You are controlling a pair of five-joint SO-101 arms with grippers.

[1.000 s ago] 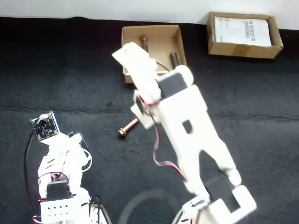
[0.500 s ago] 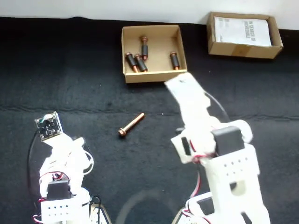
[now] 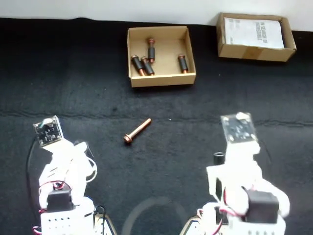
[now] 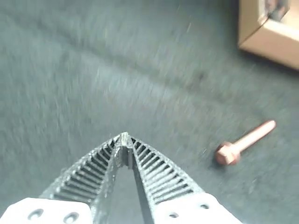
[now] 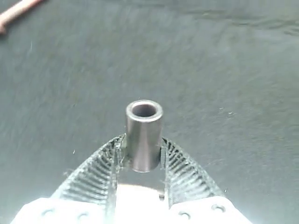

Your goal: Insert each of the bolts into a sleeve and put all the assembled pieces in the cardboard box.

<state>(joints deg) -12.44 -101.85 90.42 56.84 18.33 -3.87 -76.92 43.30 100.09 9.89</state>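
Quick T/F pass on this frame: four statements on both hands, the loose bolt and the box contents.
1. The right hand grips a sleeve. True.
2. The loose bolt lies inside the cardboard box. False: it lies on the table, outside the box.
3. The left hand is shut with nothing in it. True.
4. The cardboard box holds two assembled pieces. False: it holds four.
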